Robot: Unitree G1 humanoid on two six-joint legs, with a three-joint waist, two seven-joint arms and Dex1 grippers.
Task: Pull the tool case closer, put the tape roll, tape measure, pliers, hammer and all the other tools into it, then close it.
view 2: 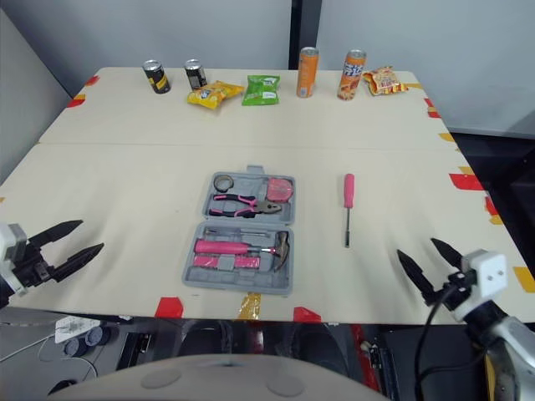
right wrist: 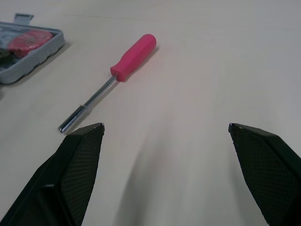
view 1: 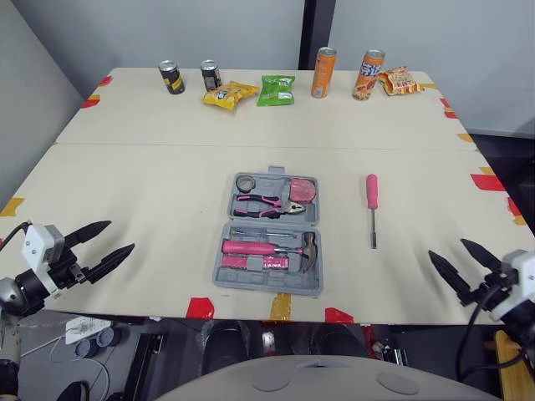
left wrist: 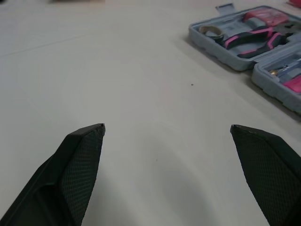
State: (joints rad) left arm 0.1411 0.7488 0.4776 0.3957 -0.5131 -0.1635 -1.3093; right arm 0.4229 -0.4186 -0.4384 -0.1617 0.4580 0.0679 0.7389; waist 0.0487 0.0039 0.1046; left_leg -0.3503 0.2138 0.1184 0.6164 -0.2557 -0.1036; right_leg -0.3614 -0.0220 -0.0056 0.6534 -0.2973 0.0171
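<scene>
Currently we log both pincers spread wide, holding nothing, touching nothing, above the table near its front edge: left pincer well left of the open tool case, right pincer well right. The pink screwdriver lies between case and right pincer

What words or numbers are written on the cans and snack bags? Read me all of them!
Nothing is readable.
Left dark can, right dark can: print too small.
Left orange can, right orange can: print too small.
Yellow bag, green bag, orange bag: print blurred.
</scene>
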